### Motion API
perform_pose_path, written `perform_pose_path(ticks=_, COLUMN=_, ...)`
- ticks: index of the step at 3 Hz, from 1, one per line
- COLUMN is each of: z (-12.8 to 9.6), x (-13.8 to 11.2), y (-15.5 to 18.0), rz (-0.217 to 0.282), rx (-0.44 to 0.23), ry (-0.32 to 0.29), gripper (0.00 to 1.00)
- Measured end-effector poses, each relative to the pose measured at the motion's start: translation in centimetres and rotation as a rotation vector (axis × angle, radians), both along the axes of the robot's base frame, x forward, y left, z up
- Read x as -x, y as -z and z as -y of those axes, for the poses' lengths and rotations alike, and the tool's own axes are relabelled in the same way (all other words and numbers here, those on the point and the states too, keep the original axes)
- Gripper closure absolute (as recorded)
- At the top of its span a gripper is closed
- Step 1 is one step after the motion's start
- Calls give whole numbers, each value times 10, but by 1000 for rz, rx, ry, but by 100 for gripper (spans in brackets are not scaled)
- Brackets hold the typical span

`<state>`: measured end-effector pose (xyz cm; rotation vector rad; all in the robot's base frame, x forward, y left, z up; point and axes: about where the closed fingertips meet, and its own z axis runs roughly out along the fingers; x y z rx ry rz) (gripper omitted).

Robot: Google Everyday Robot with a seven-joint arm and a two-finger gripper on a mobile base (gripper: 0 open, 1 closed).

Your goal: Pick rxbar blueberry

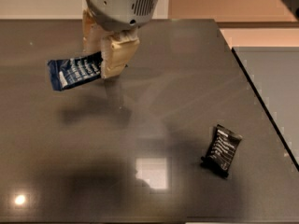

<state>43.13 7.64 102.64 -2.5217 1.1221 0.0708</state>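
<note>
The tan claw (102, 63), top left under its grey housing, grips a dark blue snack bar (74, 73) with white lettering. A black snack bar (222, 150) with white print lies on the glossy dark-grey surface (177, 78).
</note>
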Motion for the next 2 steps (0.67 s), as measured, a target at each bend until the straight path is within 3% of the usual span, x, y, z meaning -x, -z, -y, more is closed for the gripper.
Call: perform_pose_path(ticks=2, z=-1, x=-1, y=-4, rz=5, rx=-8, ry=0, gripper=100)
